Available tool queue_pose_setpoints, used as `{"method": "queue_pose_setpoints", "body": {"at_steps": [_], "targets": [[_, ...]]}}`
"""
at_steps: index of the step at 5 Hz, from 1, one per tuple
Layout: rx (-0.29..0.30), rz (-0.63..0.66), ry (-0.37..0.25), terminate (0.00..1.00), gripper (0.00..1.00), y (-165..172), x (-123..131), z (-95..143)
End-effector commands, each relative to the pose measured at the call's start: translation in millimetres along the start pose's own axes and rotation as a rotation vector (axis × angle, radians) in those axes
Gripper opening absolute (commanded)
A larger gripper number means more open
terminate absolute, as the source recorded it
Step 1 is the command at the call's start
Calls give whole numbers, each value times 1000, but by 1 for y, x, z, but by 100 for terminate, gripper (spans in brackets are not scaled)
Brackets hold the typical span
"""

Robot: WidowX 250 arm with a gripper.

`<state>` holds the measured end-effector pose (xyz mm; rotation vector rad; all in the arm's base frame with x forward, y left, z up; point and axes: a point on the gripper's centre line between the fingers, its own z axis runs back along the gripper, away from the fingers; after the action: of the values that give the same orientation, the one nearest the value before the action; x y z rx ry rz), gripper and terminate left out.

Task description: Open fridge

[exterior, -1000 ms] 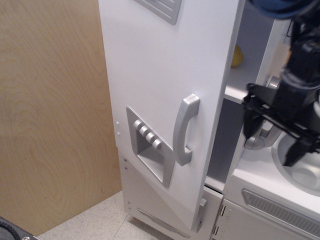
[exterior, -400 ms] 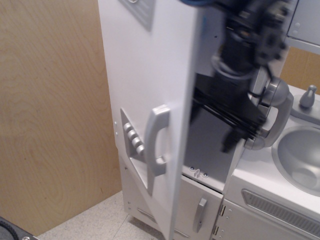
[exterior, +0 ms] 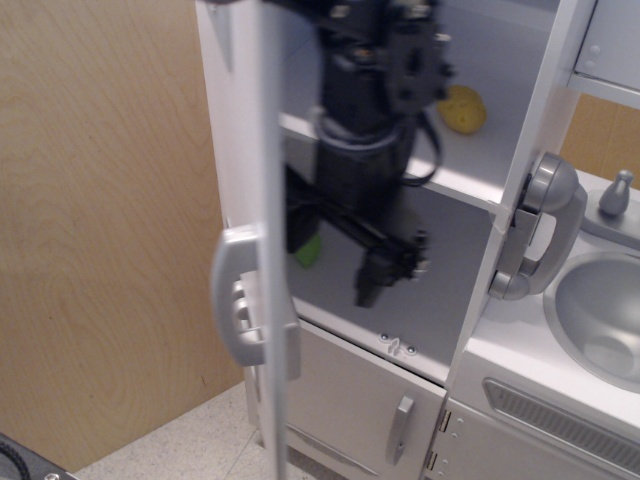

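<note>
The white fridge (exterior: 520, 130) stands open. Its large door (exterior: 270, 300) is swung out toward the camera and shows edge-on, with the silver vertical handle (exterior: 232, 300) on its left face. Inside are a white shelf (exterior: 455, 175) with a yellow object (exterior: 463, 108) on it and a small green object (exterior: 308, 250) lower down. My black gripper (exterior: 345, 255) hangs inside the fridge opening, just right of the door's edge, fingers pointing down and spread apart, holding nothing. The dispenser panel is hidden behind the door's edge.
A smaller white door with a short silver handle (exterior: 400, 428) sits below the fridge opening. A grey toy phone handset (exterior: 538, 225) hangs on the fridge's right post. The grey sink (exterior: 600, 320) with a tap (exterior: 618, 192) is at right. A wooden wall (exterior: 100, 230) is at left.
The fridge door has swung from slightly ajar to wide open, now edge-on. My gripper has moved left from over the sink into the fridge opening, behind the door.
</note>
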<state>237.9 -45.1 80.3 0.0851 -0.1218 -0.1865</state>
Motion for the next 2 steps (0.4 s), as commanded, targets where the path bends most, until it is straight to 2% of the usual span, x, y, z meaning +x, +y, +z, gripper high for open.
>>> {"method": "queue_pose_setpoints", "body": {"at_steps": [1,2], "targets": [[30,40,-34,0,100,46,-30,19],[24,40,-22,0,100,70,-38,17]]}}
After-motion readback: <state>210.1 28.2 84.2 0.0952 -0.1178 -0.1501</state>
